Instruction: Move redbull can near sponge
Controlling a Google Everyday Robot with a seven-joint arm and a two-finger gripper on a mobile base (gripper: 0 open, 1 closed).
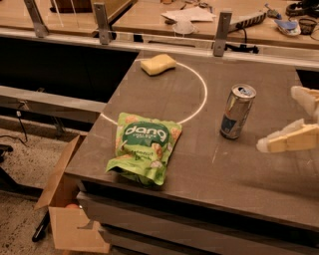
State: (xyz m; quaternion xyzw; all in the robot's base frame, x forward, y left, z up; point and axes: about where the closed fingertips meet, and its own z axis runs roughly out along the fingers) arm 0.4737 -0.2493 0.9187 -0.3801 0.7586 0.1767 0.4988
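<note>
Silver redbull can [238,111] not picked up yet — the job has hardly begun.
It stands upright on the grey table [259,174], right of the white ring [203,84], well apart from the yellow sponge [158,64] at the far corner. The gripper [278,118] hovers just to the can's right, its two pale fingers [291,140] spread apart and holding nothing — grabbing and carrying are left to do.

Looks like a lab/workshop: grey work table [249,174] w/ a white arc [202,82] marked on it, metal posts [222,32] along the back, benches [144,17] at top w/ papers [192,14] & power strip [251,20]. Cardboard box [70,224] on the floor, lower left. Gripper [279,119] at right edge, fingers apart.
</note>
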